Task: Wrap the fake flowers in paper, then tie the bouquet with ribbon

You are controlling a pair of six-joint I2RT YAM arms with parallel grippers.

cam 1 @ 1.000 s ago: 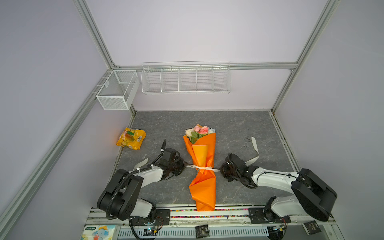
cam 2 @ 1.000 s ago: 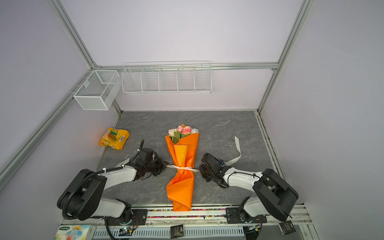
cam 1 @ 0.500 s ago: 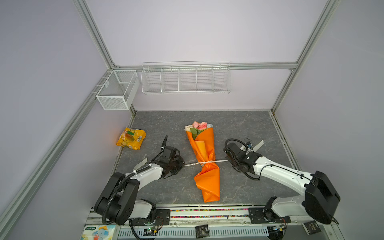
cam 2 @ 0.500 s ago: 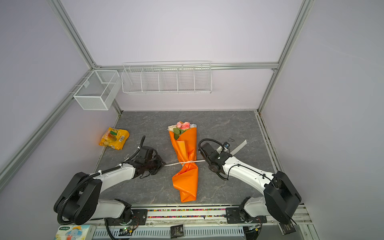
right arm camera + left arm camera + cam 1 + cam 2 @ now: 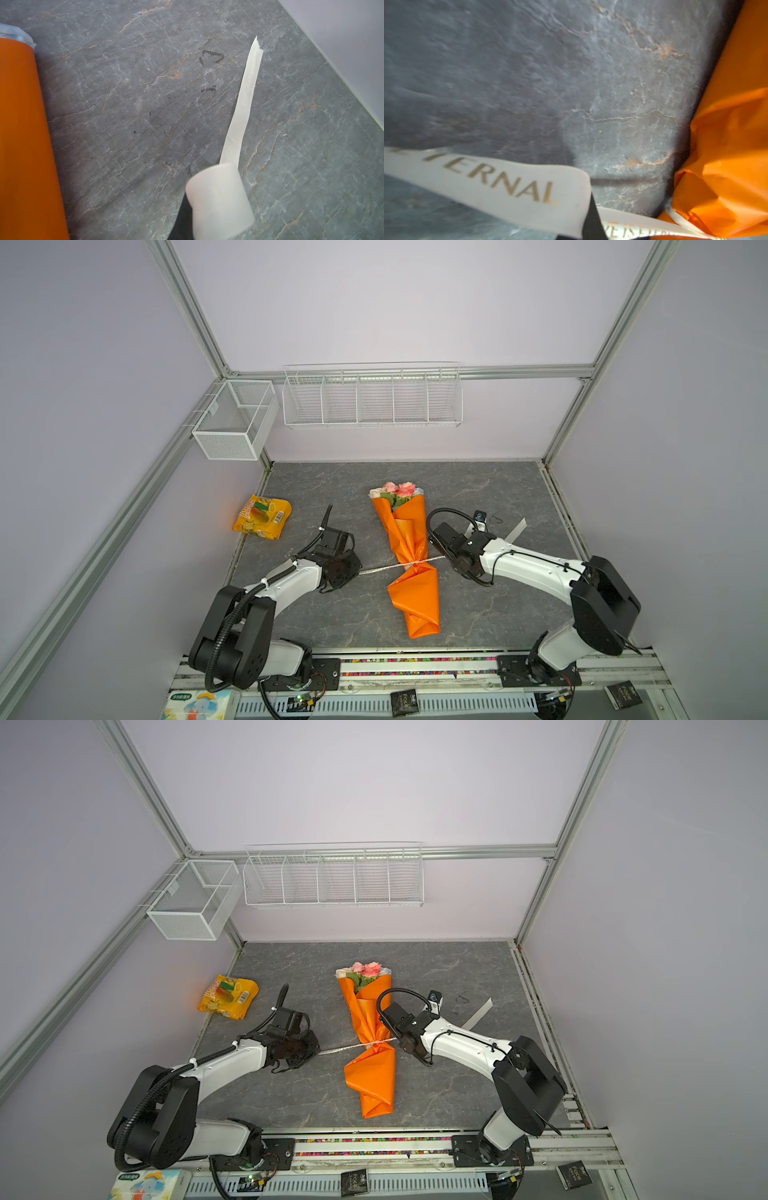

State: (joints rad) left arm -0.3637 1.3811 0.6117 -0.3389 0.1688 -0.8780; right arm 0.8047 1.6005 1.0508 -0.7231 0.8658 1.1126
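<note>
The bouquet (image 5: 405,539) lies flat in the middle of the table (image 5: 478,489). It is wrapped in orange paper (image 5: 415,601), with its twisted tail end toward the near edge. A cream ribbon (image 5: 376,569) crosses the bouquet at its pinched waist and runs tight to both sides. Left of the bouquet, the left gripper (image 5: 354,571) is clamped on one stretch of the ribbon. Its wrist view shows gold lettering on the ribbon. Just right of the bouquet, the right gripper (image 5: 451,559) is clamped on the other stretch, and a loose tail lies on the table farther right. The bouquet's pink and cream flowers (image 5: 397,489) point toward the far wall. A yellow snack bag (image 5: 262,517) lies well left of them. Beyond the bouquet, white wire baskets (image 5: 372,398) hang on the wall.
</note>
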